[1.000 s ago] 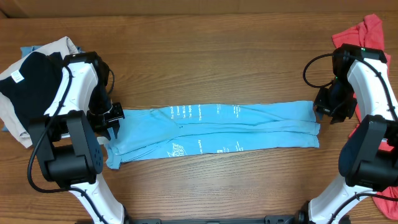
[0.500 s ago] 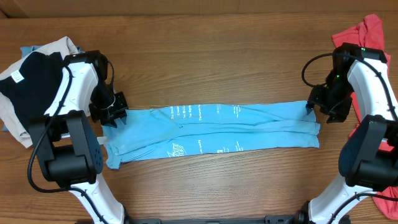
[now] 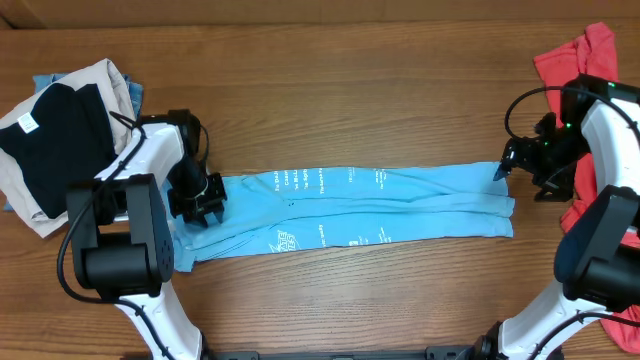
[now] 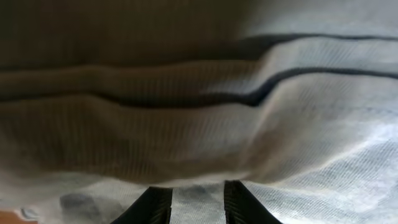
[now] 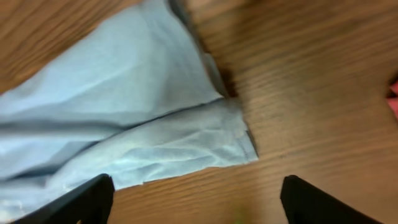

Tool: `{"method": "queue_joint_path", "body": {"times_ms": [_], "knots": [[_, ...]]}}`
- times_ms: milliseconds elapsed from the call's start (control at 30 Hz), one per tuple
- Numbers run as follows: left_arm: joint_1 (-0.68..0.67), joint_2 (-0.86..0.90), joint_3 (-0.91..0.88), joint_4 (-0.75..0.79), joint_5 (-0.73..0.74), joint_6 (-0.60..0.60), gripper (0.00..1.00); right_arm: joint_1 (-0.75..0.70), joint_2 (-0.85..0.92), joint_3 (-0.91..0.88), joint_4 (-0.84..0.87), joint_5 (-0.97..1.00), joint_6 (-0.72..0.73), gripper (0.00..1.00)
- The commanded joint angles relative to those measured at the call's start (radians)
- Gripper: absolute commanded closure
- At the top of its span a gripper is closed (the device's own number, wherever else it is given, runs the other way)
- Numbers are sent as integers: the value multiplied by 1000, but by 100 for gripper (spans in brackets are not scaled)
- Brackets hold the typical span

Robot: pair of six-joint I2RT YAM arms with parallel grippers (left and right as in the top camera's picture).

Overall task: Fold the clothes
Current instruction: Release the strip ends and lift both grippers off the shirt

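Cloth like this shirt (image 3: 360, 205), lying as a long folded strip across the table (image 3: 350, 90) between the arms, looks light, limp and likely to slip apart in layers, so it is best pinched through every layer at the end corners. The left gripper (image 3: 200, 208) sits over its left end, fingers slightly apart. The right gripper (image 3: 504, 170), spread wide, hovers at the right end.

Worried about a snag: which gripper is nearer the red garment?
Right. The right gripper is at the right end of the blue T-shirt, a little left of the red garment. The left gripper is at the shirt's far left end.
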Motion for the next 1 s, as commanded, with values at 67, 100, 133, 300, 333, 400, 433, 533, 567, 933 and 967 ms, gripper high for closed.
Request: {"method": "queue_joint_path", "body": {"times_ms": [67,100,133,300,333,400,433,533,567,933,967], "knots": [[-5,-21,-48,146,-111,-19,68,-2,-11,-45,43,-98,-93,4],[-5,-21,-48,183,-114,-13,68,-2,-11,-64,58,-98,-93,4],[-5,-21,-48,220,-104,-2,68,-2,-11,-83,71,-98,-93,4],[-25,-11,-48,401,-102,61,64,-2,-11,-190,135,-98,-89,4],[-30,-7,-48,424,-110,63,64,-2,-11,-210,148,-98,-89,3],[-30,-2,-48,444,-110,63,63,-2,-11,-240,171,-101,-89,3],[-30,-2,-48,443,-110,62,63,-2,-11,-251,183,-110,-90,3],[-29,-2,-47,404,-109,63,59,-2,-11,-279,212,-154,-90,3],[-29,-2,-46,383,-109,63,57,-2,-11,-285,218,-155,-90,3],[-29,-2,-46,130,-36,59,36,-2,-11,-379,302,-221,-86,15],[-29,-2,-46,123,-35,59,36,-2,-11,-393,315,-222,-86,16]]}}
